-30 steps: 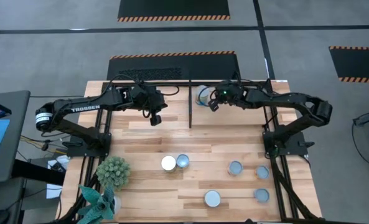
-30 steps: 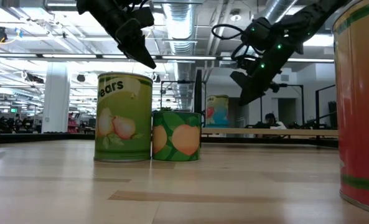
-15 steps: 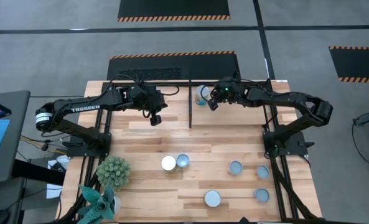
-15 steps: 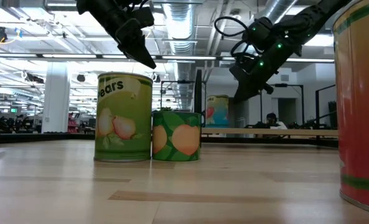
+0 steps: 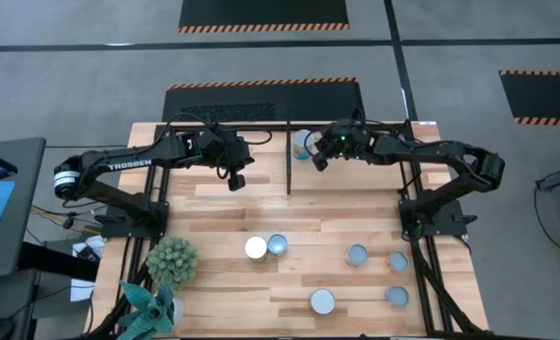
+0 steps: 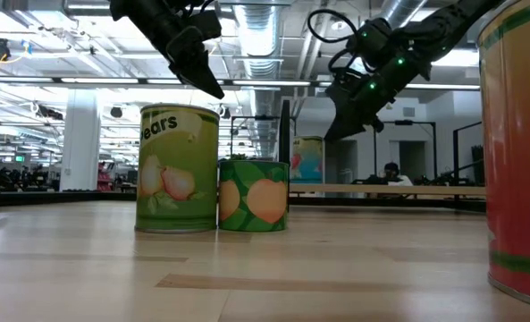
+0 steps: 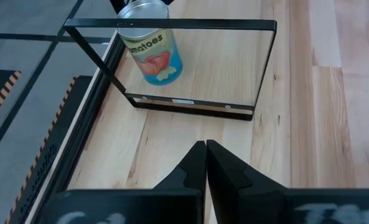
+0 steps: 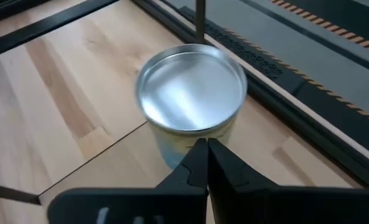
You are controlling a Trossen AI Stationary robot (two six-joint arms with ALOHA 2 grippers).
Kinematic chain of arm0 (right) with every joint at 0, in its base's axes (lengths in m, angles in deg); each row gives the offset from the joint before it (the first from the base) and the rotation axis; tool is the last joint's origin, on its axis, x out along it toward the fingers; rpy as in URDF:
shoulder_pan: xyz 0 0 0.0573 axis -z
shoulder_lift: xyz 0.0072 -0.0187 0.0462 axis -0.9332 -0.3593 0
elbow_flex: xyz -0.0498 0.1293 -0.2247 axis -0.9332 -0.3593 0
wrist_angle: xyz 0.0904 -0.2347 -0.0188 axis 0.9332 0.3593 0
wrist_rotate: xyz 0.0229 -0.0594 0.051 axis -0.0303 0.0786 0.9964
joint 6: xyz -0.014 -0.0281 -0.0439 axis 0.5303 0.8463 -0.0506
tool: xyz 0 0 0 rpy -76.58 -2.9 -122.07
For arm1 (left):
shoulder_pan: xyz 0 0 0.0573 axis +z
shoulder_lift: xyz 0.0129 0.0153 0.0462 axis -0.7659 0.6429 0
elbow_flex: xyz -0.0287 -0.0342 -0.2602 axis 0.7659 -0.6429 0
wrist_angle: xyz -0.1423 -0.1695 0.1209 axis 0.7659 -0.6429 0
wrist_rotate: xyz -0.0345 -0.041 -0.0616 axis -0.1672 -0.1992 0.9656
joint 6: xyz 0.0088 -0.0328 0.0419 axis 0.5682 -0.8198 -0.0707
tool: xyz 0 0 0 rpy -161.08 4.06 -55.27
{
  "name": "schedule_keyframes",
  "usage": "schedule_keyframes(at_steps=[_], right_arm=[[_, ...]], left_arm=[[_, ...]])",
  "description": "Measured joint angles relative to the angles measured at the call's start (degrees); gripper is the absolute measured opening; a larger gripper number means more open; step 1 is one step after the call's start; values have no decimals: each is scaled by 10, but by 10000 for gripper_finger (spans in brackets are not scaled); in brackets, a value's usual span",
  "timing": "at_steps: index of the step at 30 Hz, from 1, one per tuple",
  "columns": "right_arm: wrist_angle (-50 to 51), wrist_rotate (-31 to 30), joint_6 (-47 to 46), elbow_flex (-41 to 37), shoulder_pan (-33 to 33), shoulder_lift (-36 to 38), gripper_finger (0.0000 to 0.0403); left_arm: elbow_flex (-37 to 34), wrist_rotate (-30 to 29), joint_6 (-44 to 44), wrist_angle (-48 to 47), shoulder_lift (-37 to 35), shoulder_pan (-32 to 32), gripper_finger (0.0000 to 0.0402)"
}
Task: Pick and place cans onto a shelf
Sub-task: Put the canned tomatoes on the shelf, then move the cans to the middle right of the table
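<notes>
Since the earlier frame the right gripper (image 5: 318, 161) has risen a little and drawn slightly toward the shelf's divider bar, as the low view shows it higher against the ceiling pipes; the tomato can has also shifted slightly toward the divider. Its fingers (image 8: 200, 163) are pressed together and hold nothing. Just beyond their tips, inside the black-barred shelf (image 5: 288, 124), stands one can (image 5: 305, 142) upright with a tomato label, its shiny top (image 8: 191, 89) right beneath and ahead of the fingertips, apart from them. That can sits just to the right of the central divider, near the shelf's far edge.

Across the divider, the left gripper (image 5: 235, 181) hangs over the wood planks with its fingers (image 7: 206, 163) closed on nothing; the tomato can (image 7: 150, 42) shows ahead of it through the frame bars.

Well behind both grippers, toward the near side of the table, six more cans stand upright. Two touch each other, a taller pears can (image 6: 178, 168) and a shorter green one (image 6: 253, 194). Two others (image 5: 356, 254) (image 5: 398, 262) stand near the right arm's base, and two more (image 5: 323, 301) (image 5: 397, 297) lie closer to the near edge. Two spiky plants sit by the left arm's base.
</notes>
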Motion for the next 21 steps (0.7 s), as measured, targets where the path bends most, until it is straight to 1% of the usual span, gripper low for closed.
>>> schedule_keyframes(at_steps=[2, 5, 7, 9, 10, 12, 14, 16, 18, 21], right_arm=[[13, 0, -9, 0, -5, 1, 18], [59, 3, -30, 1, -15, 12, 19], [108, 37, -41, 8, -25, 22, 21], [149, 96, -44, 12, -40, 35, 23], [163, 127, -44, 14, -51, 43, 23], [190, 184, -43, 14, -77, 59, 23], [223, 220, -43, 14, -111, 77, 22], [254, 226, -44, 14, -154, 94, 21], [288, 215, -44, 14, -199, 108, 21], [294, 159, -63, 14, -270, 115, 23]], left_arm=[[0, 0, 0, -1, 0, 0, 0], [0, 0, -5, -5, 0, 0, 0], [0, 0, -16, -6, 0, 0, 0], [0, 11, -26, -7, 0, 0, 0], [0, 28, -34, -7, 0, 0, 0], [0, 83, -52, -7, 0, -2, 0], [-3, 140, -75, -1, 0, -14, 0], [-13, 155, -93, 6, 0, -38, 0], [-25, 144, -97, 3, 0, -66, 0], [-32, 117, -95, -1, 0, -108, 8]])
